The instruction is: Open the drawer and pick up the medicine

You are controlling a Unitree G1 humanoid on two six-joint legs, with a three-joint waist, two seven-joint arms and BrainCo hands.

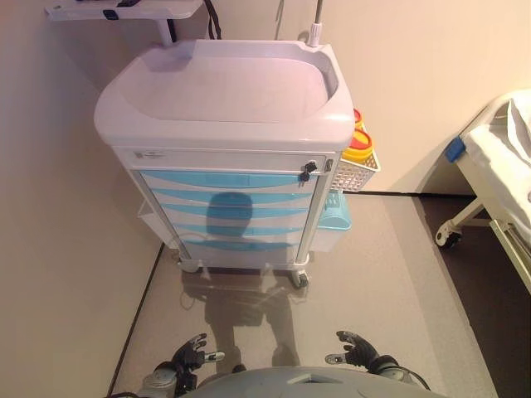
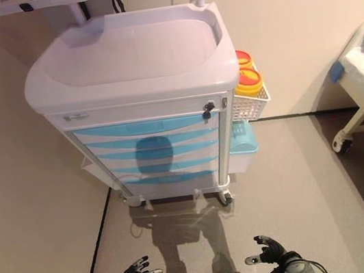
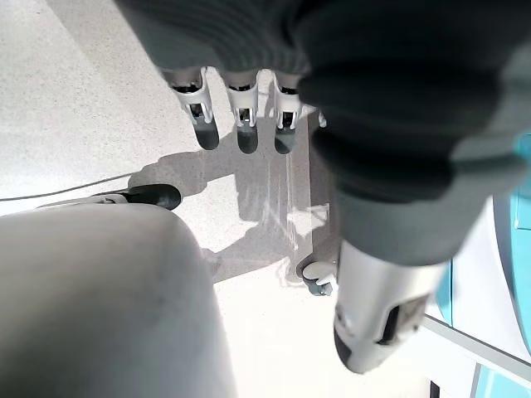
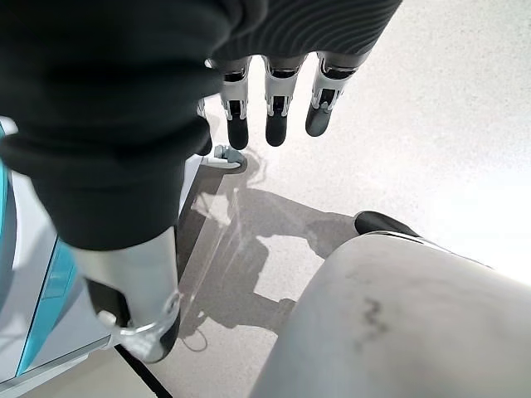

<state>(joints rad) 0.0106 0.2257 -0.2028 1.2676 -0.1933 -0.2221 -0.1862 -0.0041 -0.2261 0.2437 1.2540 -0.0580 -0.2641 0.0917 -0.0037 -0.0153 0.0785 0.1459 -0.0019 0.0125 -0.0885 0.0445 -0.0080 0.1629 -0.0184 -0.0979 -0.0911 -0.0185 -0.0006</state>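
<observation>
A white medical cart [image 1: 224,91] stands ahead with several light blue drawers [image 1: 228,207], all closed. A small key lock [image 1: 305,172] sits at the top right of the drawer front. No medicine shows. My left hand [image 1: 189,355] hangs low at the bottom left, fingers relaxed and empty; it also shows in the left wrist view [image 3: 241,116]. My right hand [image 1: 357,348] hangs low at the bottom right, fingers relaxed and empty; it also shows in the right wrist view [image 4: 274,108]. Both hands are well short of the cart.
A white wire basket [image 1: 358,170] with red-lidded yellow containers [image 1: 358,147] hangs on the cart's right side, above a blue bin [image 1: 333,211]. A bed [image 1: 502,178] on castors stands at the right. A wall runs along the left. The cart's castor [image 1: 299,280] rests on grey floor.
</observation>
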